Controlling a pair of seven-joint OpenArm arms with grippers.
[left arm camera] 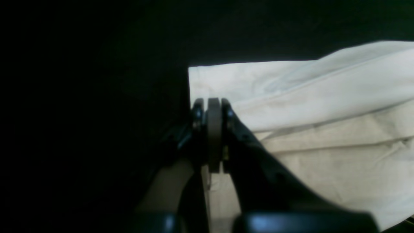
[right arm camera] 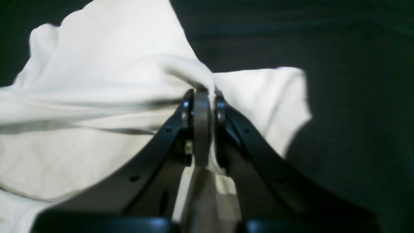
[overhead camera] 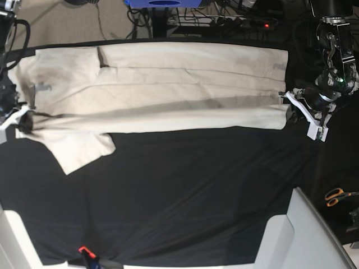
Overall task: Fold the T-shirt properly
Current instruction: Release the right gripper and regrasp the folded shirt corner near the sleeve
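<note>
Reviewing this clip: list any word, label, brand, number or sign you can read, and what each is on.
No readable text in any view.
The T-shirt: no print or lettering visible.
The left arm: small pale marks, too small to read.
The scissors: no lettering that can be made out.

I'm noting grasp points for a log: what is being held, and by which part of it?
The T-shirt, by its near edge: the right gripper pinches it near one end, the left gripper near the other.
</note>
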